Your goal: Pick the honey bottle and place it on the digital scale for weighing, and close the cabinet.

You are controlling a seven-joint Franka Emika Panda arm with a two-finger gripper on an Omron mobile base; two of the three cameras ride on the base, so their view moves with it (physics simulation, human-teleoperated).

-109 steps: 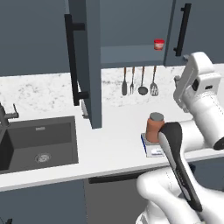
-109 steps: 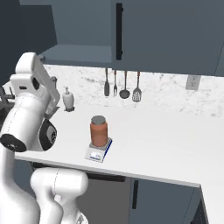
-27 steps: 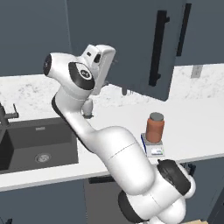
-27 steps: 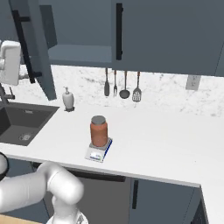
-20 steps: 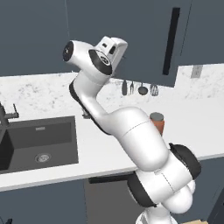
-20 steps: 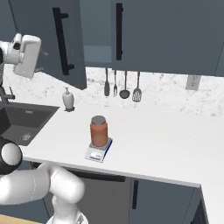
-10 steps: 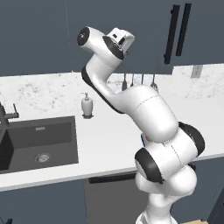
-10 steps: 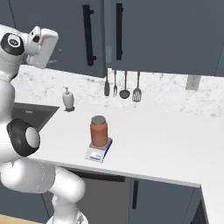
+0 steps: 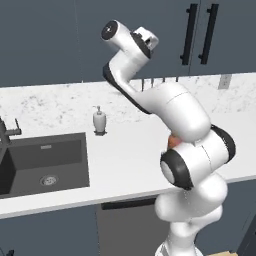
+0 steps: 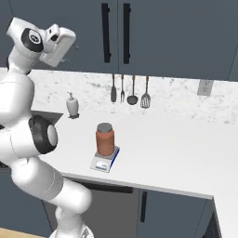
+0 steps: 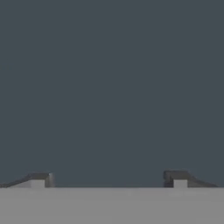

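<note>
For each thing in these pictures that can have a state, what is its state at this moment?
cabinet: both doors shut, handles side by side.
honey bottle: upright on the scale, lid on.
digital scale: on the counter, bearing the bottle.
gripper: open, holding nothing, facing the cabinet door.
soap dispenser: upright beside the sink.
sink: no water seen.

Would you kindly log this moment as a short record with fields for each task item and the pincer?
honey bottle: upright on the digital scale
digital scale: on the white counter, near its front edge
cabinet: both doors look closed, handles side by side
pincer: open, empty, facing the cabinet door
soap dispenser: by the backsplash, beside the sink
</note>
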